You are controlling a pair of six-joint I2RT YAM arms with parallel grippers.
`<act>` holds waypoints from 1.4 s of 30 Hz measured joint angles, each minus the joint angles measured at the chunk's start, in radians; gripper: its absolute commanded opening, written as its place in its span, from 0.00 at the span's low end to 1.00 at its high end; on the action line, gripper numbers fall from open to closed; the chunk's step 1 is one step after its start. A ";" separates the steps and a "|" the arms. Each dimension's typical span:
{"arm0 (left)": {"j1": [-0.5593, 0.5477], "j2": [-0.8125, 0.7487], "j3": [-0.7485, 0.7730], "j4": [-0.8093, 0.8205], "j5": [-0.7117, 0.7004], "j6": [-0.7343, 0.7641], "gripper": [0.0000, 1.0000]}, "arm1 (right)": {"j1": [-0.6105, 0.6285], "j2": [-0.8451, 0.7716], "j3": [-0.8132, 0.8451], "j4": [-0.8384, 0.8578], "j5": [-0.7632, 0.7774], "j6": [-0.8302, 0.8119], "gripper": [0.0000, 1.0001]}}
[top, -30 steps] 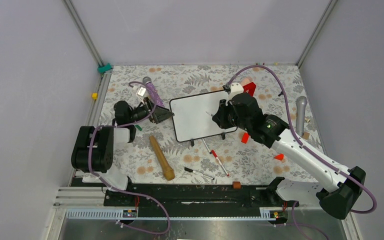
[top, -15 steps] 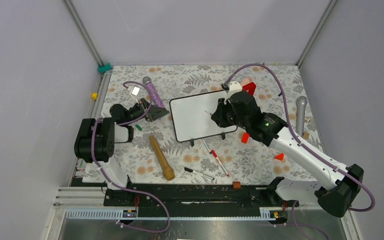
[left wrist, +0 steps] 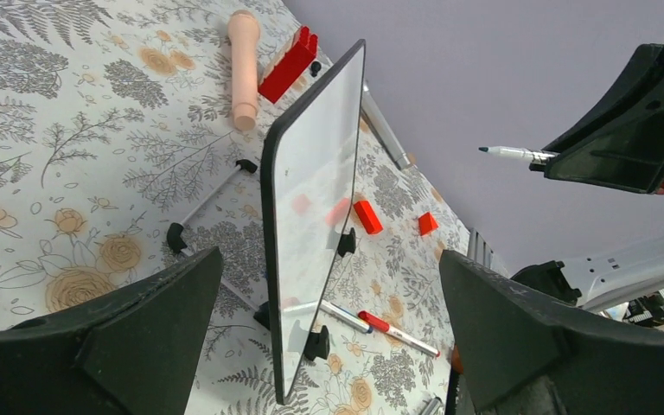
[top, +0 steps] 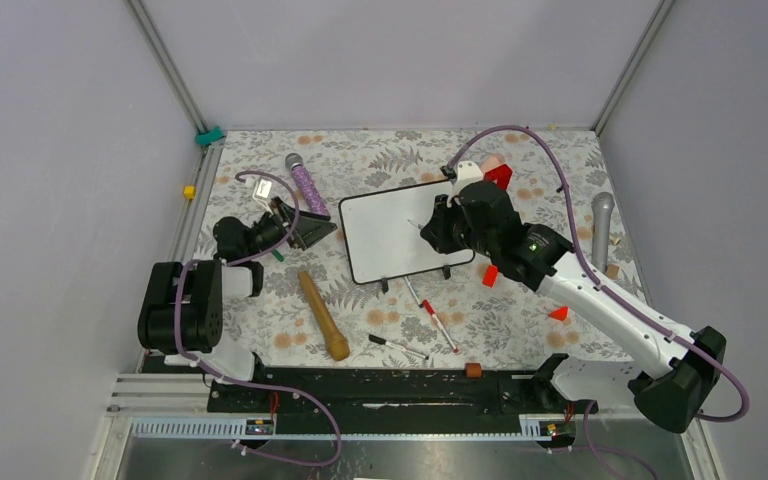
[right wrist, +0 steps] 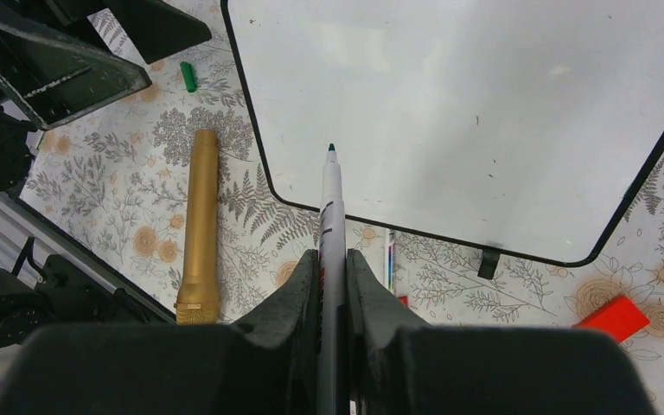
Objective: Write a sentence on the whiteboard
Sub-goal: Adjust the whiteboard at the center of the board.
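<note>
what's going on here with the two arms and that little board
The right gripper is shut on a marker, its tip aimed at the whiteboard but not touching it. The board stands on its feet and is blank; nothing is written on it yet. The left gripper is wide open beside the board's left edge, holding nothing.

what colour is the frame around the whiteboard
Black, a thin rim around the whiteboard, clearest in the right wrist view.

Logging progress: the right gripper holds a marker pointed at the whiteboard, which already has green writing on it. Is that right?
No writing: the whiteboard is blank, as the right wrist view shows. The right gripper does hold a marker pointed at it.
</note>
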 measured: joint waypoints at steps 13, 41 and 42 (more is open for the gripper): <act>-0.021 0.039 0.067 -0.216 -0.011 0.111 0.91 | 0.000 0.021 0.014 0.005 -0.022 -0.001 0.00; -0.103 0.325 0.248 0.090 0.235 0.058 0.55 | 0.000 0.022 0.014 0.010 -0.026 0.002 0.00; -0.103 0.332 0.251 0.089 0.241 0.055 0.47 | 0.000 0.022 0.014 0.011 -0.026 0.002 0.00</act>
